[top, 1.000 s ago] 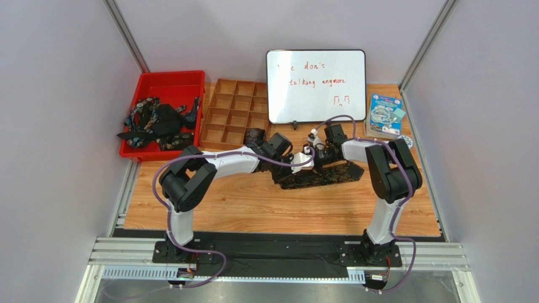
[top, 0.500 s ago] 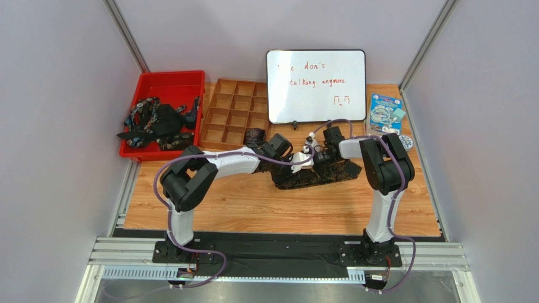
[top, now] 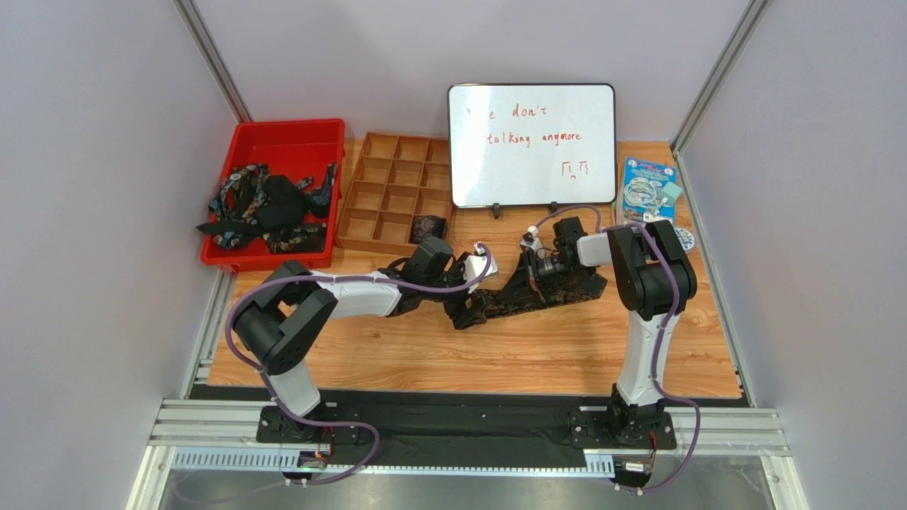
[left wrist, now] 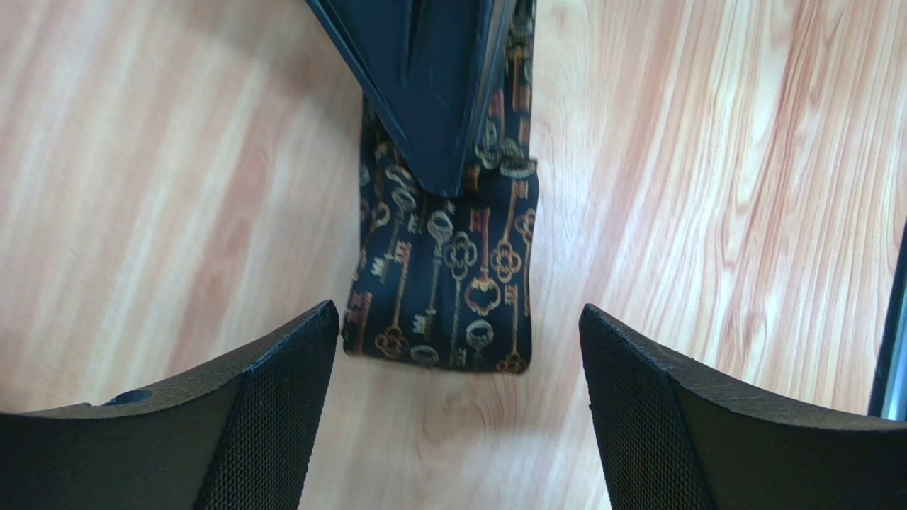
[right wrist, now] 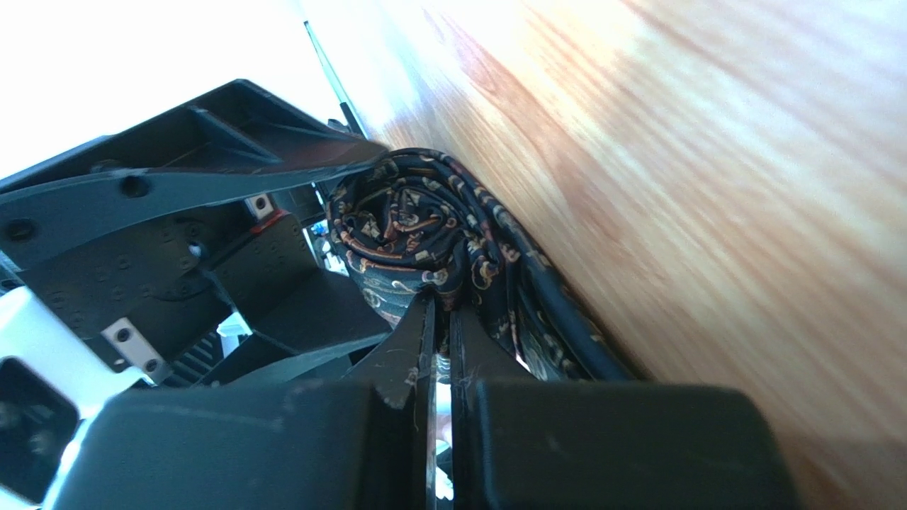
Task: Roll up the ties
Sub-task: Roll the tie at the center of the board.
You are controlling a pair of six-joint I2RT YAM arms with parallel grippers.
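One of the ties (top: 509, 299), black with gold key figures, lies across the middle of the table. Its coiled end (left wrist: 447, 287) rests on the wood just ahead of my left gripper (left wrist: 458, 351), which is open with nothing between its fingers (left wrist: 271, 409). The tie's other end lies flat. My right gripper (right wrist: 440, 310) is shut on the fabric at the coil's edge, low over the table. From above, the left gripper (top: 470, 281) sits at the tie's left end and the right gripper (top: 532, 266) just to the right of it.
A red bin (top: 279, 136) at the back left holds several loose ties (top: 266, 202). Beside it is a wooden compartment tray (top: 394, 183) with a dark coil (top: 428, 226) in one cell. A whiteboard (top: 530, 143) and a blue box (top: 649, 193) stand behind.
My left gripper has opened, let go of the tie and drawn back to the left. My right gripper has shut on the coil.
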